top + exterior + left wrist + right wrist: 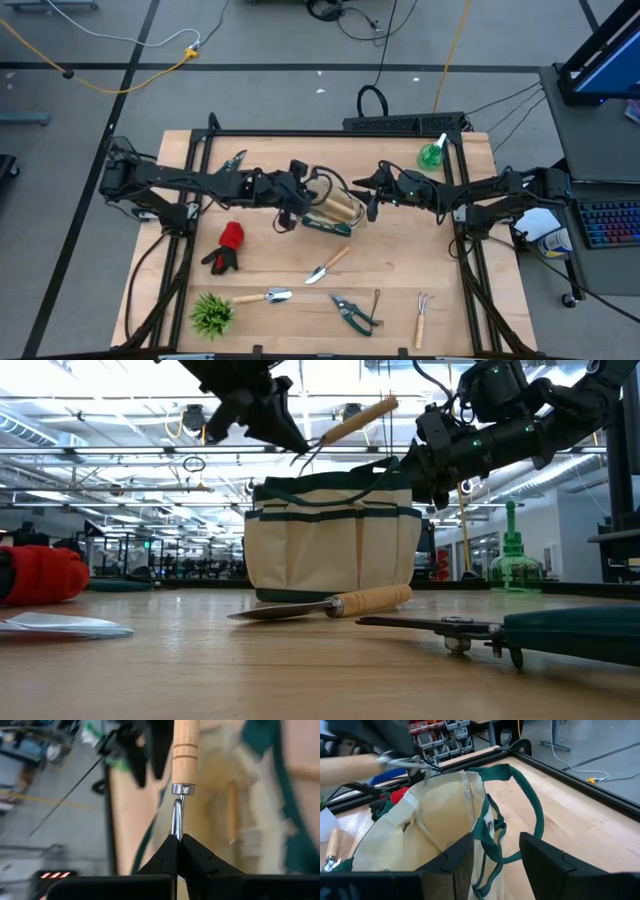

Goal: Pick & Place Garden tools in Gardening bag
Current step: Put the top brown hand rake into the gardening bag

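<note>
Hand fork (pixel 185 750): we held it by its metal neck just above the gardening bag (pixel 333 540), wooden handle tilted up and away from the bag's mouth, tines end nearest the opening.
Left gripper (pixel 178 851): closed tight on the fork's steel shank, hovering over the bag's rim; our nearer arm for the drop.
Right gripper (pixel 496 851): fingers apart at the bag's far rim, its green strap between them; we could not tell if they pinched it.
Bag: upright on the table (pixel 400 265), mouth open.
Trowel (pixel 325 605): lying in front of the bag.
</note>
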